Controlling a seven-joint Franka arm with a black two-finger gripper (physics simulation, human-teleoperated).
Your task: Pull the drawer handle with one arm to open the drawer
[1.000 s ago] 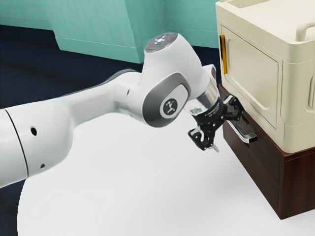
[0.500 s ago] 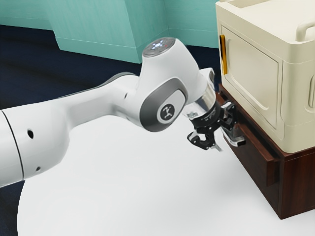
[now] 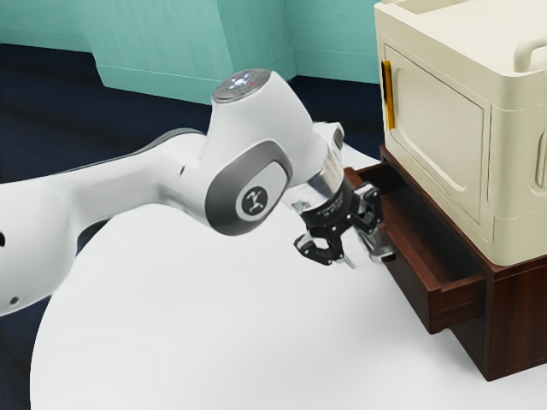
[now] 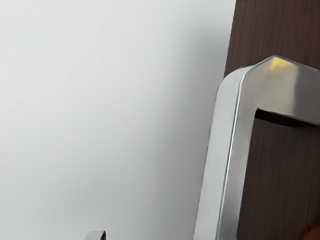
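Drawer juts over white table, teal wall beyond, end effector spread wide, empty.

The arm is finished in smooth white, with rounded housings. Dark round recesses are noted in the shell. A grey oval surround is fitted about a white disc marked with a dark emblem. The grey end cap is dotted with pale lights. A silvery collar is followed by the black gripper, built of angular, jointed links.
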